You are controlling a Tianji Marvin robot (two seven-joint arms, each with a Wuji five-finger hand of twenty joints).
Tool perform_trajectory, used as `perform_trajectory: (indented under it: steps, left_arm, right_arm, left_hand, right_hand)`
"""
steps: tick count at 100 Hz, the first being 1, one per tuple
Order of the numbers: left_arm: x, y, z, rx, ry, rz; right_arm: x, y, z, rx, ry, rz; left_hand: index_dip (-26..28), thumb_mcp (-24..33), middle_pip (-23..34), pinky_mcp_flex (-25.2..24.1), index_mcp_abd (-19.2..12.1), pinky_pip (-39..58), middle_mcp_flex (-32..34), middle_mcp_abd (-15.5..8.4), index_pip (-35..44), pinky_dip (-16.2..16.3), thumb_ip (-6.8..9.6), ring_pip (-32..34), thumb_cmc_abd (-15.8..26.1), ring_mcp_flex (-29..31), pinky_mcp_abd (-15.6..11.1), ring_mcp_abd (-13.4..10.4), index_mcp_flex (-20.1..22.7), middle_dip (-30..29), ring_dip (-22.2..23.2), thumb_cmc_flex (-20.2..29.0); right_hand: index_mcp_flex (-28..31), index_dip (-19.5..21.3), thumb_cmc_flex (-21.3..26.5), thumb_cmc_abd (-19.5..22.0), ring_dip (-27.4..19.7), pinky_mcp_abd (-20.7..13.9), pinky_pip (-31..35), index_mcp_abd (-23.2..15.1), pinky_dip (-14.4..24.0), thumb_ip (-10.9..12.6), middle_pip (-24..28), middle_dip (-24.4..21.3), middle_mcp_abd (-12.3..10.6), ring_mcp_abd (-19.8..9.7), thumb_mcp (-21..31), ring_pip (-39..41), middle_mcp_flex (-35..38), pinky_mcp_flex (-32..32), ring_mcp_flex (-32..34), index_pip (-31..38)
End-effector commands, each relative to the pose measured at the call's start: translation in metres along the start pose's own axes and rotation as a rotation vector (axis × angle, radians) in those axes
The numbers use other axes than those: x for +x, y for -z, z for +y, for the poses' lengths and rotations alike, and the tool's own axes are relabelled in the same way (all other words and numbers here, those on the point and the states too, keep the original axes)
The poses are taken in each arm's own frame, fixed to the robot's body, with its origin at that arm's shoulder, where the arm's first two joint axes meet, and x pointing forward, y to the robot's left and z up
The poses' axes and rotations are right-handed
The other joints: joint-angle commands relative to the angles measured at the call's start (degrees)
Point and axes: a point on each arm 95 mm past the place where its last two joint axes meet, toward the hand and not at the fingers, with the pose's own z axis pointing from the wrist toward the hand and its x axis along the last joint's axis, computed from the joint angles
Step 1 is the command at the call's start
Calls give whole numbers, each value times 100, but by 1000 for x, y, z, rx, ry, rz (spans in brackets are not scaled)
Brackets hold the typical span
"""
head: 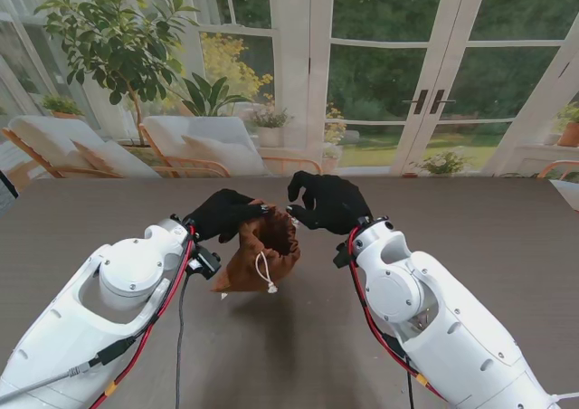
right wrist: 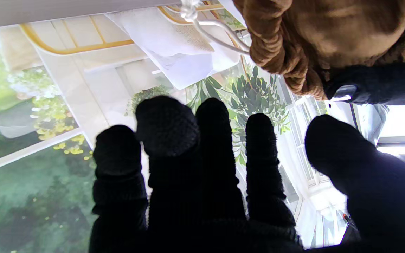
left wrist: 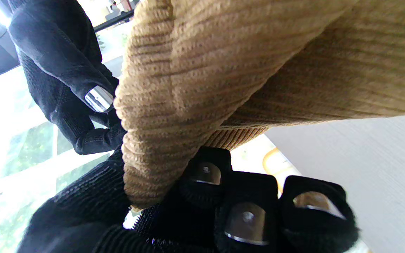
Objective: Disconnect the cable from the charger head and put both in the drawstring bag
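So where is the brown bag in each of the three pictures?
Stand view: the brown bag sits mid-table between both arms, mouth open, the left hand gripping its rim.
Left wrist view: the bag fills most of the picture, its ribbed rim pinched by the left hand.
Right wrist view: the bag is in a corner, beyond the open right hand.
Shared landmark: the bag's gathered rim.

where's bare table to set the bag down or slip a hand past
Bare table runs right of the right hand, and again left of the left hand. There is an open strip nearer to me, between the two forearms, below the drawstring bag. It is crowded at centre, where the left hand grips the bag's rim and the right hand hangs open beside its mouth.
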Motion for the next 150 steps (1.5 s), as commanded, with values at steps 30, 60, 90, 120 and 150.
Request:
perform_trajectory:
  steps: [30,60,90,120,150]
  left_arm:
    - [7,14,-5,29,4,11]
    - [6,36,-14,80,-15,-4]
    - [-3,51,-19,102,-20,-20]
    - [-12,64,-22,117,-37,-7]
    - [-14,76,-25,146,-40,5]
  right_arm:
    - [-2,1,-5,33,12,-49]
    - [-6,-1,-12,93,63,-107]
    - [-5,-4,-23,142,93,-118]
    - [-6,-7,-38,192,71,-95]
    - [-4,-7,-60,258,116,-69]
  left_hand:
    - [48,100,120,145,941,1218,278,-105,15,76,127,312,165,126,102,-759,125,195,-30,309]
    - [47,103,115,145,944,1215,277,-94,10,81,127,303,157,124,118,-707,127,198,-28,317]
    - [45,108,109,149,932,1211,277,-87,8,86,127,300,154,125,144,-697,138,207,-22,303]
    - [40,108,99,150,938,1209,277,-77,-4,91,126,298,154,125,147,-697,136,214,-17,303]
    - [41,110,96,151,932,1208,278,-77,-2,94,125,297,146,125,147,-697,145,219,-15,301]
  right_hand:
    - [-407,529,-308,348,-20,185,-117,131,16,686,-148,-110,167,93,-479,-138,-423,1299,-126,-582]
    - [-999,351,-351,-38,-1,20,-102,91,63,669,-202,-109,136,37,-757,-118,-1041,1033,-570,-1412]
    - [-1170,206,-302,-391,-44,-60,-148,-23,79,638,-208,-129,100,-13,-1058,-132,-1380,783,-884,-1758]
    - [-1072,150,-238,-764,-46,-94,-177,-254,90,545,-202,-129,59,-87,-1079,-114,-1486,711,-998,-1893]
    - [-866,121,-208,-1202,64,-261,-43,-486,157,425,-55,13,-21,-232,-1085,146,-1504,715,-985,-1977]
